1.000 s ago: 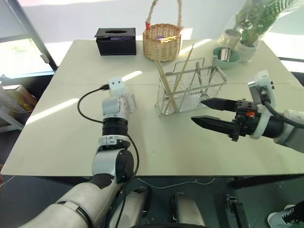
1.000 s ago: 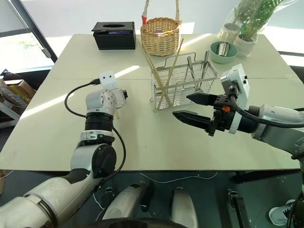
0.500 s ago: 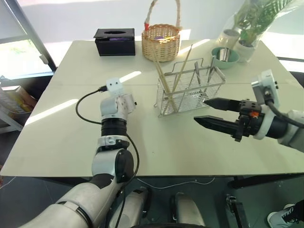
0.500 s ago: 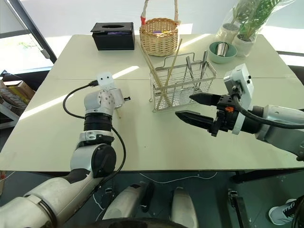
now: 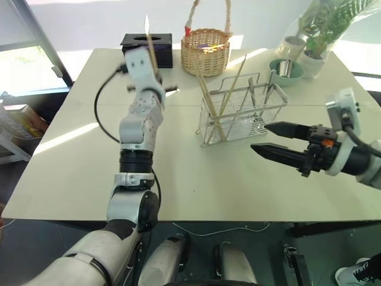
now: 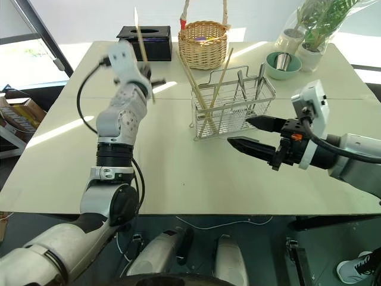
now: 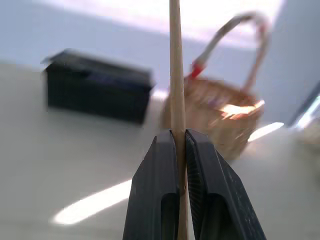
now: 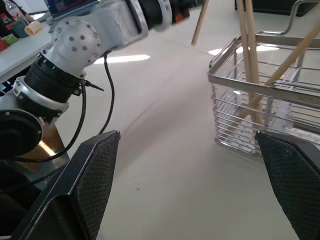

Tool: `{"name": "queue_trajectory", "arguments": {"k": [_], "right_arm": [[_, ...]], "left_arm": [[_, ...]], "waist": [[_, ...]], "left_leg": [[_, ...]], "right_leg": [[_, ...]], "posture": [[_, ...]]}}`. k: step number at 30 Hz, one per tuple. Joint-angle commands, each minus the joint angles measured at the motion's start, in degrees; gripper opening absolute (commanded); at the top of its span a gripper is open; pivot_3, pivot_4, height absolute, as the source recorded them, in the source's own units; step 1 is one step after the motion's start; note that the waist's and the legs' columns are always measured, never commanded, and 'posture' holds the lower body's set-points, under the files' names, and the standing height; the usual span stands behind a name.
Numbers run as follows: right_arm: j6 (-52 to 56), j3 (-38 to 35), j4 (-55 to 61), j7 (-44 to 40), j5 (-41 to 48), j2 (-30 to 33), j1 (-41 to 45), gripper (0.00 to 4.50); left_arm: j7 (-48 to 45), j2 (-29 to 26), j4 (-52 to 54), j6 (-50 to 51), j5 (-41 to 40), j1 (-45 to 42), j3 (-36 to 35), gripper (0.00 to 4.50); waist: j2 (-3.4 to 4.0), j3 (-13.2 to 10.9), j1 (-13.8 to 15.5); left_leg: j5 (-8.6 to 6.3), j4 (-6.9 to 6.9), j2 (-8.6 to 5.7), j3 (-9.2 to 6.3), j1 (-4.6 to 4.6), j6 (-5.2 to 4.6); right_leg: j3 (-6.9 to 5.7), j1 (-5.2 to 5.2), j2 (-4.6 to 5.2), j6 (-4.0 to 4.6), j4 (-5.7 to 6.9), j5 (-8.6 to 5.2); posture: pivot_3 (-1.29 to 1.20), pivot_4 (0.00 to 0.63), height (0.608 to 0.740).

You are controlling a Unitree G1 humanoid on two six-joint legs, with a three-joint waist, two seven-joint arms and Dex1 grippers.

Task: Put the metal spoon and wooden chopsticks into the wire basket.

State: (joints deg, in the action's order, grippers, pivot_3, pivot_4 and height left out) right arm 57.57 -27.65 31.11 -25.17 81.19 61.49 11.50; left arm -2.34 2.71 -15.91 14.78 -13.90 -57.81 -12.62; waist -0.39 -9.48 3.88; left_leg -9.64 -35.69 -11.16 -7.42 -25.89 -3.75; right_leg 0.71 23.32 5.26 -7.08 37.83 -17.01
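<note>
In the left eye view, the left gripper (image 5: 152, 67) is raised above the table (image 5: 71, 167) and its fingers are pressed together on one chopstick (image 5: 149, 42), which stands almost upright. The wire basket (image 5: 241, 113) stands on the table, in front of the round wicker basket (image 5: 205, 50), and other chopsticks (image 5: 205, 98) lean inside its left part. Thin metal pieces stand in its right part, but I cannot tell whether one of them is the spoon. The right gripper (image 5: 271, 139) is just beside the right end of the wire basket, with its two fingers wide apart and nothing between them. In the left wrist view, the two black fingers (image 7: 155, 195) clamp the chopstick from both sides, and behind them a black box (image 7: 97, 92) and the wicker basket are on the table. In the right wrist view, the fingers (image 8: 95, 170) stand far apart, and between them the corner of the wire basket shows, with chopsticks leaning in it.
</note>
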Motion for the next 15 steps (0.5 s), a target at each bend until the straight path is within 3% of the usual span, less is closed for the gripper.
{"name": "queue_trajectory", "arguments": {"k": [1,8,15], "right_arm": [[-1.1,-4.0,0.5,0.0,-0.5,0.4,-0.9,4.5],[-2.6,-7.8,1.7,1.7,-1.4,-1.6,-4.4,4.5],[-4.4,-9.7,4.4,4.7,-1.2,-4.3,-7.6,4.5]], "left_arm": [[-13.5,1.0,3.4,-12.4,-6.4,-2.2,1.6,0.04],[-25.7,2.5,3.2,-10.5,-17.0,-3.5,2.4,0.04],[-29.5,6.2,-8.5,-16.6,-13.3,-2.8,5.1,0.04]], "waist": [[0.0,0.0,-0.1],[0.04,0.0,-0.3],[0.02,0.0,-0.2]], "left_leg": [[0.0,0.01,0.0,0.0,0.01,-0.01],[-0.01,-0.02,0.02,-0.01,0.07,-0.06],[-0.04,-0.24,0.01,-0.01,0.03,-0.11]], "right_leg": [[0.0,-0.01,0.0,0.0,-0.03,0.0],[0.0,-0.02,0.0,0.01,0.11,-0.01],[0.0,-0.11,0.0,0.0,0.11,0.0]], "posture": [[0.0,0.15,0.74],[0.0,0.15,0.74],[0.0,0.15,0.74]]}}
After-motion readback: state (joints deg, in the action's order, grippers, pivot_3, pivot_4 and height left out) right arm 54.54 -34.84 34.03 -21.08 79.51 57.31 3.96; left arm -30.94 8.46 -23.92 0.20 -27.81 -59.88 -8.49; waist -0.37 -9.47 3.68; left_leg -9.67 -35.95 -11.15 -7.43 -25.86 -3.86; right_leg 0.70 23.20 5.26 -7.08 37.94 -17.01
